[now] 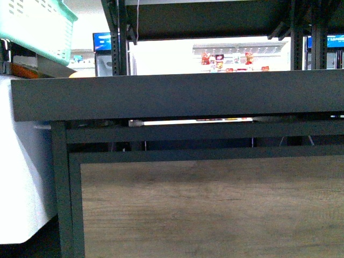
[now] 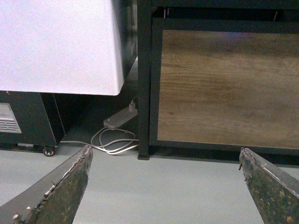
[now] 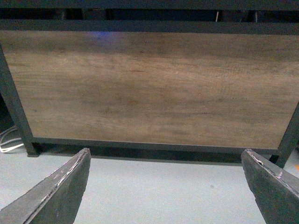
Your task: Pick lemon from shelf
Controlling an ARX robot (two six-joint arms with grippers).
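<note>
Firstly, front view: one black shelf [image 1: 177, 97], its raised front edge hiding the level, so I cannot place the lemon. One green basket [image 1: 37, 27] sits past its left end, and two blue signs [image 1: 102, 40] are unreadable.
Left wrist view: my left pincer [image 2: 164, 151] gapes, empty, with one white power strip [image 2: 119, 119] near the shelf's corner post.
Right wrist view: my right pincer [image 3: 166, 151] gapes, empty, facing one wood panel [image 3: 149, 88].

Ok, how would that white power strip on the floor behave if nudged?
The white power strip would probably slide easily: it looks small and light on the smooth grey floor. Its thin white cable lies in loose loops, so it is likely floppy and could snag on the black metal shelf.
</note>
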